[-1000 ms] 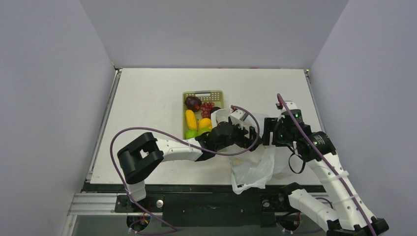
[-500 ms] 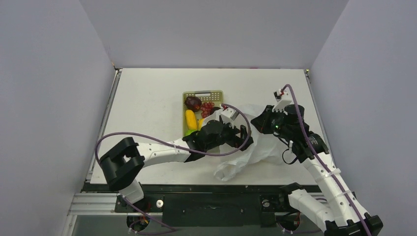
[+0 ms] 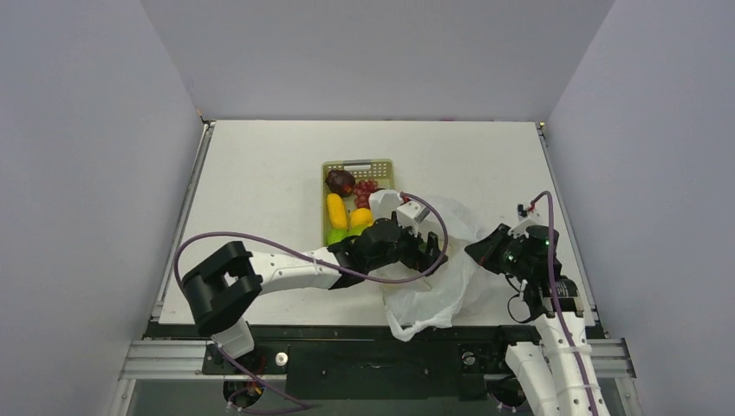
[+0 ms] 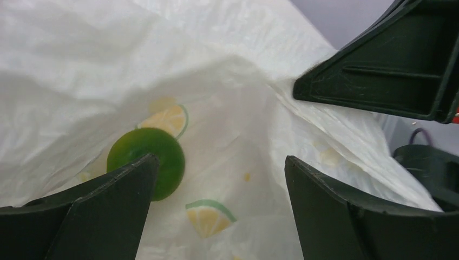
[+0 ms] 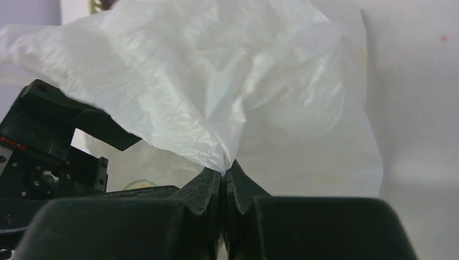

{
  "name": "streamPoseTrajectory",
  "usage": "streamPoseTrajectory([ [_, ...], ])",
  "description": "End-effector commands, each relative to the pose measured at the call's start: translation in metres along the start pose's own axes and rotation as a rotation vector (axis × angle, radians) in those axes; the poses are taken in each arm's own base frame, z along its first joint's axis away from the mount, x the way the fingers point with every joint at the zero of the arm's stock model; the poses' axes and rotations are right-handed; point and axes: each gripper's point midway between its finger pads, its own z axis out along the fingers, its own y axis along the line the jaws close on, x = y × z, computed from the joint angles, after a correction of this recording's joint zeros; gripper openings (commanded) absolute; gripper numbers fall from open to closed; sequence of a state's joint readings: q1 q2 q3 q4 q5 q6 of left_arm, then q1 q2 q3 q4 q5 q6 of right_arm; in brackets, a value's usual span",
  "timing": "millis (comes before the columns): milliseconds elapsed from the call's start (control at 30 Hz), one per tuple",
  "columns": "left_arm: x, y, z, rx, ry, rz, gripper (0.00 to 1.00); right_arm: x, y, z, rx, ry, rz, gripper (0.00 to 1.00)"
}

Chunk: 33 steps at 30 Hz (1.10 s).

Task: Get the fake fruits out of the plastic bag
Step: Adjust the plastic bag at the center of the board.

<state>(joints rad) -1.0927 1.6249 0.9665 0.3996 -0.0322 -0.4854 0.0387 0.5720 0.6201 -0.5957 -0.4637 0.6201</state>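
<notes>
The white plastic bag point(image 3: 438, 290) lies crumpled near the table's front edge, its mouth facing left. My left gripper point(image 3: 431, 250) reaches into that mouth. In the left wrist view my left gripper point(image 4: 221, 160) stands open with nothing between the fingers. A green round fake fruit point(image 4: 157, 154) rests inside the bag point(image 4: 216, 81), just beyond the left finger and apart from it. My right gripper point(image 3: 479, 251) is at the bag's right side, and in the right wrist view it point(image 5: 223, 170) is shut on a pinched fold of the bag point(image 5: 227, 92).
A yellow-green slotted basket point(image 3: 357, 164) stands behind the left gripper. It holds a maroon fruit point(image 3: 340, 181), red grapes point(image 3: 367, 189) and yellow point(image 3: 336, 210) and green point(image 3: 336, 235) pieces. Grey walls enclose the table on three sides.
My right gripper has shut on the bag and drawn back to the right and nearer, pulling the bag wider. The left gripper has stayed in the bag's mouth.
</notes>
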Motion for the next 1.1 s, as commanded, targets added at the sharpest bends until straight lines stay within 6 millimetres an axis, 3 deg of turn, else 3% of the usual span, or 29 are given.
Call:
streamPoseTrajectory([
  [0,0.002,0.0,0.019,0.0,-0.003,0.031,0.84,0.015,-0.017,0.004,0.039,0.071,0.033,0.0],
  [167,0.013,0.004,0.033,-0.007,0.028,0.056,0.82,0.02,-0.028,0.001,0.099,0.114,0.025,0.0],
  [267,0.016,0.011,0.038,-0.032,0.031,0.071,0.87,0.025,-0.032,0.003,0.104,0.127,0.033,0.0],
  [400,0.016,0.021,0.05,-0.083,0.028,0.106,0.95,0.027,-0.029,0.002,0.087,0.132,0.032,0.0],
  [567,0.016,0.035,0.069,-0.145,0.008,0.157,0.97,0.026,-0.025,0.001,0.07,0.132,0.033,0.0],
  [667,0.034,0.041,0.082,-0.165,0.053,0.174,0.97,0.025,-0.023,0.001,0.065,0.133,0.032,0.0],
  [900,0.078,0.046,0.08,-0.186,0.121,0.201,0.97,0.023,-0.02,0.001,0.049,0.135,0.026,0.0],
  [1067,0.104,0.06,0.092,-0.219,0.159,0.212,0.97,0.025,-0.021,0.0,0.047,0.127,0.026,0.0],
])
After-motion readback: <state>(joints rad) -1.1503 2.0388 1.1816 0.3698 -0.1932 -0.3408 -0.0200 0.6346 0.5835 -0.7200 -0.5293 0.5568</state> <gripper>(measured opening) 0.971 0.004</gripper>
